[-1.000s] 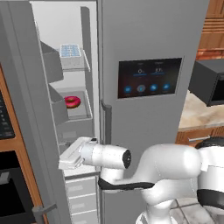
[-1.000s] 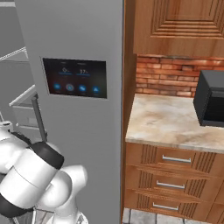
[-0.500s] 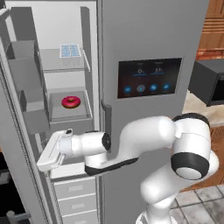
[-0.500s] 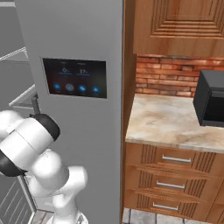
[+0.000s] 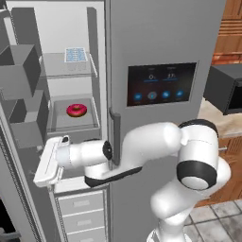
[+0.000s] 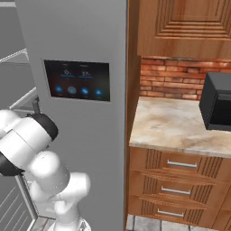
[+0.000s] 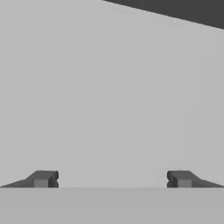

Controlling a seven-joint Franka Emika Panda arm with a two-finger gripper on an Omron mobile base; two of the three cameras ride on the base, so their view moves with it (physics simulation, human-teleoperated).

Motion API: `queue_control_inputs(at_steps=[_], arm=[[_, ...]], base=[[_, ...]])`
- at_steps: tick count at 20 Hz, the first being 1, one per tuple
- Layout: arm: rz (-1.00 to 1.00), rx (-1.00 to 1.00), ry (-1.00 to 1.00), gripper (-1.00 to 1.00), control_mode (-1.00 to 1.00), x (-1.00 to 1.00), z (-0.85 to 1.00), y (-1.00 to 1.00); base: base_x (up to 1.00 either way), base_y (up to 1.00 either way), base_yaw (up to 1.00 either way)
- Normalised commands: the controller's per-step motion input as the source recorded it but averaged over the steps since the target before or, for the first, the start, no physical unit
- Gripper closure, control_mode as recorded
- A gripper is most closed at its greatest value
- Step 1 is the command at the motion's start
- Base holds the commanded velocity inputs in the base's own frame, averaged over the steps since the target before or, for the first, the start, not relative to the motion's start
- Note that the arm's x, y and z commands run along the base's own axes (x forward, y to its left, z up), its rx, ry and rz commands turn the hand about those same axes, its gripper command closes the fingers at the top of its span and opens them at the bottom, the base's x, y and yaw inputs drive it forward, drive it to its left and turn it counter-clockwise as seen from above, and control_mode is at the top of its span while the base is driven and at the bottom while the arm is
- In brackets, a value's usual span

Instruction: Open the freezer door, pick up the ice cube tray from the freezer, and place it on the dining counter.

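The arm is extended horizontally to the left, its white hand [image 5: 49, 163] held at the open front of the freezer [image 5: 71, 101], below the shelf bearing the pink donut [image 5: 76, 110]. The jaws [image 7: 112, 178] are spread wide with nothing between them, facing a plain grey surface. The ice cube tray [image 5: 75, 54] lies flat on the upper shelf, far above the hand. The freezer door [image 5: 14, 142] stands swung open at left.
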Motion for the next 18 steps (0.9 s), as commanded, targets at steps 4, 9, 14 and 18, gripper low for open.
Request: queue_control_inputs(at_steps=[4, 9, 14, 18], arm=[[-0.13, 0.0, -0.08, -1.0, -1.0, -0.14, 0.16, -0.9], [-0.22, 0.0, 0.0, -1.0, -1.0, -0.08, 0.42, -1.0], [-0.42, 0.0, 0.0, -1.0, -1.0, -0.25, 0.42, -0.89], [-0.48, 0.0, 0.04, -1.0, -1.0, -0.21, 0.66, -0.84]], base=[[0.0, 0.0, 0.0], [0.0, 0.0, 0.0], [0.0, 0.0, 0.0], [0.0, 0.0, 0.0]])
